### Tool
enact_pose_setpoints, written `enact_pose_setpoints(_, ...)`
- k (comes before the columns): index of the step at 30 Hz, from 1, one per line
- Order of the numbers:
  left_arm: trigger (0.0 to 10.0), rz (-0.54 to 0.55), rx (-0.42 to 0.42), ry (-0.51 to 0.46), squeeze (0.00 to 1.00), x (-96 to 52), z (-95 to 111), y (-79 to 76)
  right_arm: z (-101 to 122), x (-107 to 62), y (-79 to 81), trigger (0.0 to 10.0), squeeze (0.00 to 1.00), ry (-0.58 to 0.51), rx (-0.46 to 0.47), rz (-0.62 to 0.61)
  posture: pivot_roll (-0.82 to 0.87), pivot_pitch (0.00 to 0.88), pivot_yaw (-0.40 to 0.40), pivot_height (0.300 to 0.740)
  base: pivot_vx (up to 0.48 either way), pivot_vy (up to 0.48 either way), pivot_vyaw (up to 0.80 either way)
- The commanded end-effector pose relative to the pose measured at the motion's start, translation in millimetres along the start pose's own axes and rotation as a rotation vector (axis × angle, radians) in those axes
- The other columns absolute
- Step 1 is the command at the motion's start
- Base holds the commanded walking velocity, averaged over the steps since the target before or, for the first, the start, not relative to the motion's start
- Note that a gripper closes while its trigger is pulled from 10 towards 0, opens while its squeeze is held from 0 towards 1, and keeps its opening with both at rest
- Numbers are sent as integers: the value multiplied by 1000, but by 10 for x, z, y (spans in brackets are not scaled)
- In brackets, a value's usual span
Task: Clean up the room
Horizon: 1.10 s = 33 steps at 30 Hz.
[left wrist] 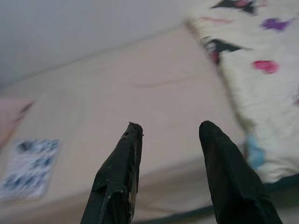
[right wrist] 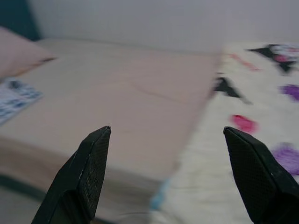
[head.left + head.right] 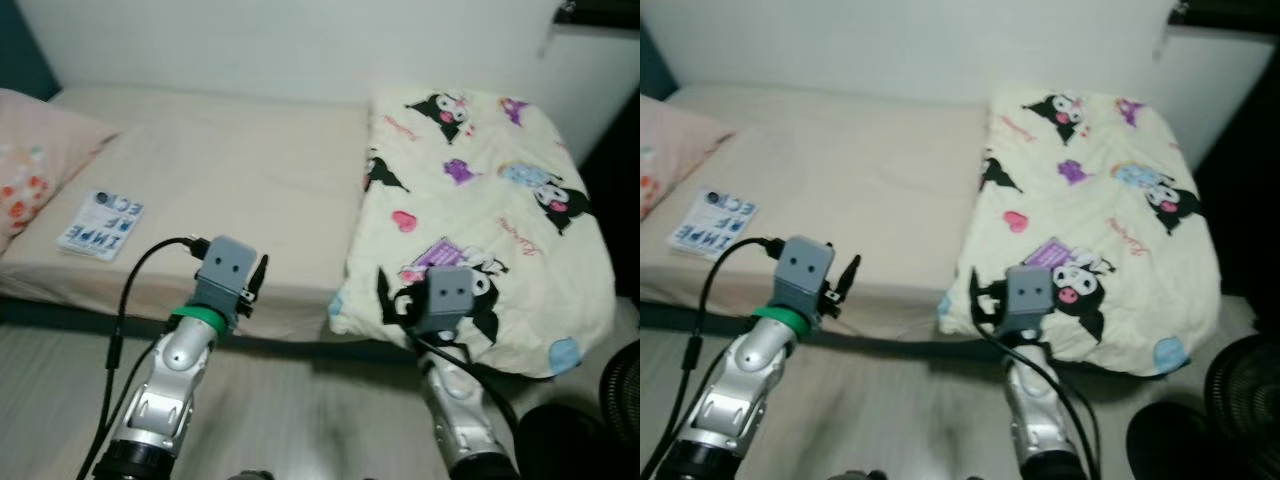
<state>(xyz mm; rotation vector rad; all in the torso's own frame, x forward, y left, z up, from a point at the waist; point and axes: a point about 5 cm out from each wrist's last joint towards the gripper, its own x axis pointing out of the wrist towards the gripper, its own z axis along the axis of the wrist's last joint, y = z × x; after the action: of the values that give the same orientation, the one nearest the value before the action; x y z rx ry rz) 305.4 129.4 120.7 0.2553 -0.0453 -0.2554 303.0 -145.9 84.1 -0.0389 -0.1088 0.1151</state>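
The bed (image 3: 230, 180) is lying straight ahead of the robot, its beige sheet bare across the middle, with both arms reaching toward its near edge.

The left hand (image 1: 168, 133) is hovering just short of that edge with its two black fingers (image 1: 119, 172) spread apart and nothing between them; in the wrist view they are pointing out over the sheet. The right hand (image 2: 166, 133) is being held beside it, nearer the foot of the bed, with its fingers (image 2: 86, 172) spread wide and also empty, aimed at the line where the sheet meets the blanket.

Outward from the right hand, a cream blanket (image 3: 480, 210) printed with black cartoon characters, hearts and purple shapes is covering the right part of the bed and hanging over its front edge. Outward from the left hand, a white leaflet (image 3: 100, 225) with blue lettering is lying flat on the sheet near the left side, just beside a pink pillow (image 3: 35, 165) with orange spots that is leaning at the head end. A white wall (image 3: 300, 40) is running behind the bed. A dark, round object (image 3: 620, 390) is standing on the floor (image 3: 300, 410) at the right, too blurred to identify.
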Motion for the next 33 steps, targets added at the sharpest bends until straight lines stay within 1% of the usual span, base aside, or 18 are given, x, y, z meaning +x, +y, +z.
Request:
enact_pose_setpoints(1,10000,-12,0,21,0,-14,-49,-21,-30,-9,-10,10000,0,12,2,2,-14,15,74,740,0,0,775)
enact_pose_setpoints(8,10000,-10,6,44,0,-21,-104,-17,-29,-6,4,10000,0,8,4,9,-36,5,89,740,0,0,775)
enact_pose_setpoints(15,10000,-12,13,51,0,4,-111,-19,-38,-30,-26,10000,0,9,17,-9,-42,8,93,740,0,0,774)
enact_pose_setpoints(27,10000,-5,17,63,0,-8,-131,-10,-46,-33,-34,10000,0,13,28,-17,-39,19,95,740,0,0,770)
enact_pose_setpoints(33,10000,-2,21,74,0,-2,-141,15,-42,-28,0,10000,0,12,34,-10,-36,29,102,740,0,0,772)
